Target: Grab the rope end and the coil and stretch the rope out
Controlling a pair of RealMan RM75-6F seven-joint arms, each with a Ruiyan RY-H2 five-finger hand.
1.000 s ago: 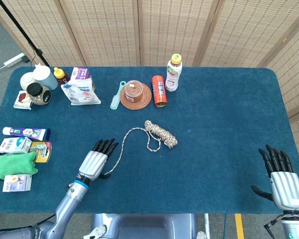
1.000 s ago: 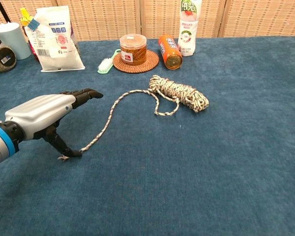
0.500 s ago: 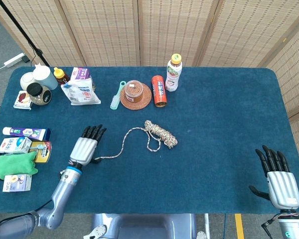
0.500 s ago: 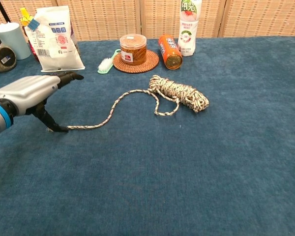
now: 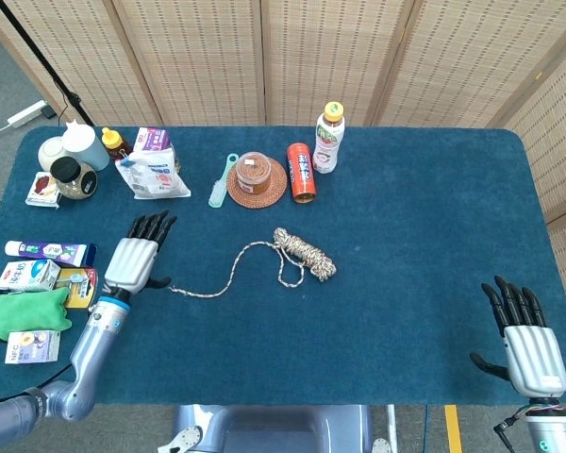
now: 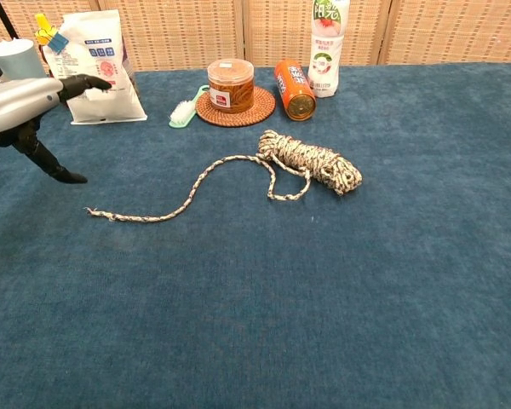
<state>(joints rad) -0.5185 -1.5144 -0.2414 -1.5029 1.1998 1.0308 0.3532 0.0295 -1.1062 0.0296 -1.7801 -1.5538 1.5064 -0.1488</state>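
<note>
The left hand (image 5: 135, 260) is hovering with fingers spread wide, holding nothing; the rope end (image 6: 92, 212) is lying free at its 4 o'clock. The coil (image 5: 305, 252) is resting mid-table. The right hand (image 5: 528, 337) is waiting, fingers extended and apart.

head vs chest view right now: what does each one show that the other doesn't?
Head view only: the right hand open at the table's near right corner, and the toothpaste tube, green cloth and small boxes along the left edge. Chest view only: a clear gap between the left hand's thumb and the rope end, which lies free on the table. Both: the left hand holding nothing, the rope coil, the orange can and the bottle.
</note>
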